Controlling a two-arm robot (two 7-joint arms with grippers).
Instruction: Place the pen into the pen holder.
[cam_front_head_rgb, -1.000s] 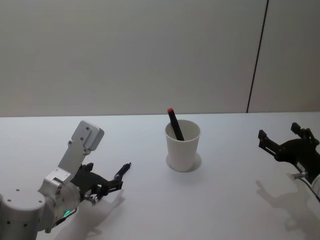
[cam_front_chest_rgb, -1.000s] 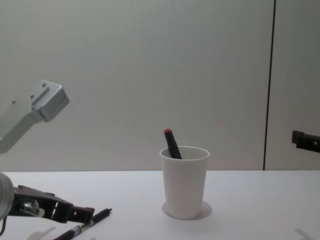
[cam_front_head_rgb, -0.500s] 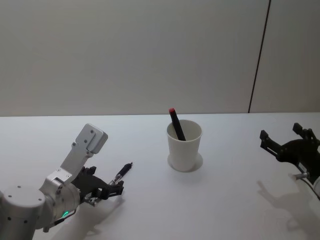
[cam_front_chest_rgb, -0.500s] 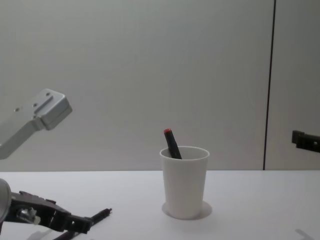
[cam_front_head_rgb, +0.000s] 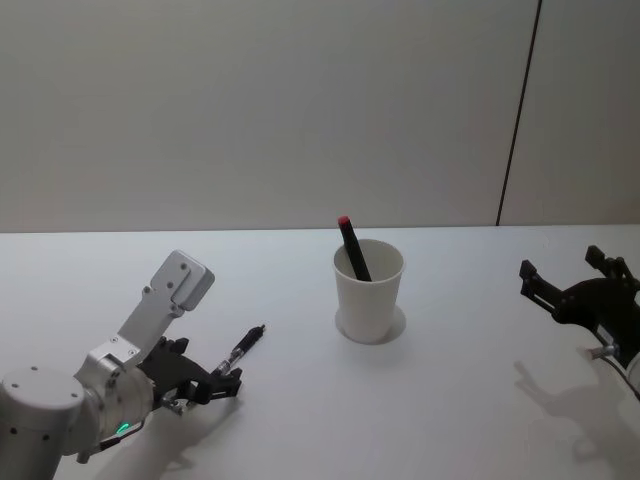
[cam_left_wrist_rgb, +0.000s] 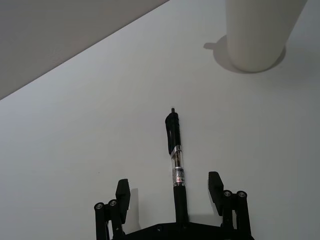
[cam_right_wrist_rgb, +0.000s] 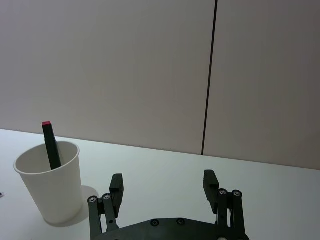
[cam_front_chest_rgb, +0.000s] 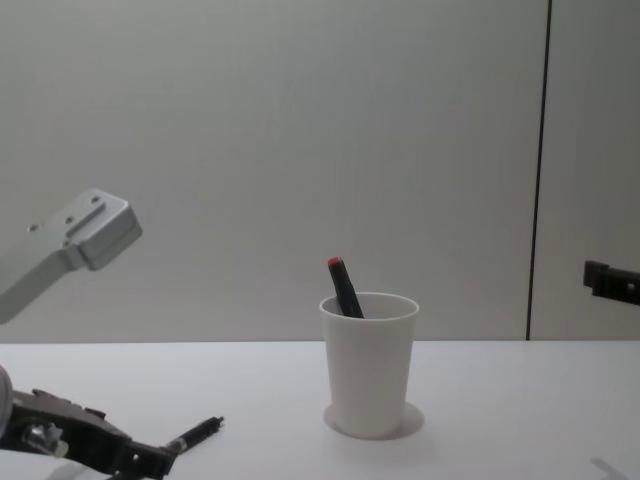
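Here, a white table (cam_front_head_rgb: 450, 420) is seen across the head view, bare apart from the task's things. Near its middle the pen holder (cam_front_head_rgb: 368, 295), a white paper cup, is stood upright on its base. The left gripper (cam_front_head_rgb: 215, 382) is held low over the table at about 8 o'clock from the cup. Its fingers are spread apart, and nothing is gripped. The right gripper (cam_front_head_rgb: 563, 268) is parked at about 3 o'clock from the cup, well apart from it, with its fingers also spread and empty. A dark marker with a red cap (cam_front_head_rgb: 350, 245) is already leaned inside the cup, its cap toward 11 o'clock. The pen (cam_front_head_rgb: 246, 345), black with a clear barrel, is laid flat on the table between the left gripper and the cup. Its clicker end is pointed toward 1 o'clock.

In the left wrist view the pen's front end (cam_left_wrist_rgb: 176, 160) is seen between the two open fingers, with a gap on each side.

The step in hand is judged to be the grasp of the pen. For a good grasp, the fingers should be lowered until the barrel is squarely between the pads, then closed gently so that the pen is not rolled or flicked away. A hold nearer the middle of the barrel would probably be steadier than one at the very end. Once lifted, the pen should be tilted tip-down and carried over the rim, clear of the marker, so that the light cup is not tipped.
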